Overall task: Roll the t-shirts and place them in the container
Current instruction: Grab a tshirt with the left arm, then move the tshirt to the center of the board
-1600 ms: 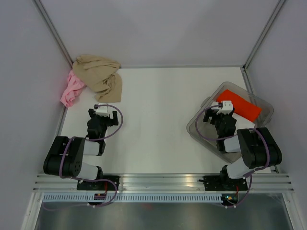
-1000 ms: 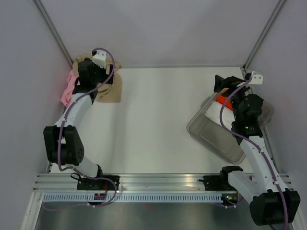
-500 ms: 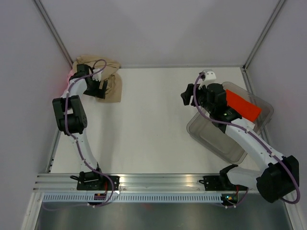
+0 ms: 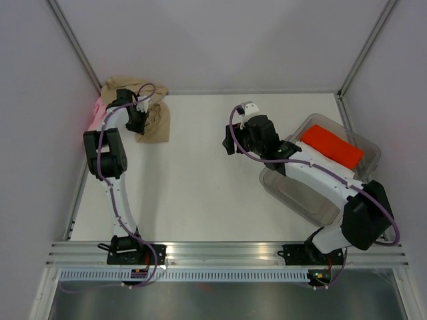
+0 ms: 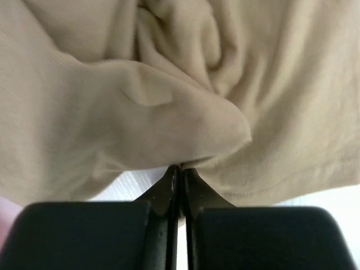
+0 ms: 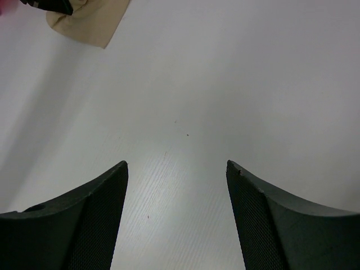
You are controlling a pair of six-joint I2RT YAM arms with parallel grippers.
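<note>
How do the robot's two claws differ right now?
The left claw is pinched shut on a fold of the crumpled tan cloth t-shirt; the right claw stands open, holding nothing. The left claw reaches the far left corner; the right claw hangs over the white table. Both are black.

The left arm [image 4: 110,175] stretches to the far-left corner, left gripper [image 5: 180,169] pinched tight on the tan t-shirt [image 5: 169,107], while the right arm [image 4: 313,175] reaches toward mid-table, right gripper [image 6: 177,166] spread wide.
</note>
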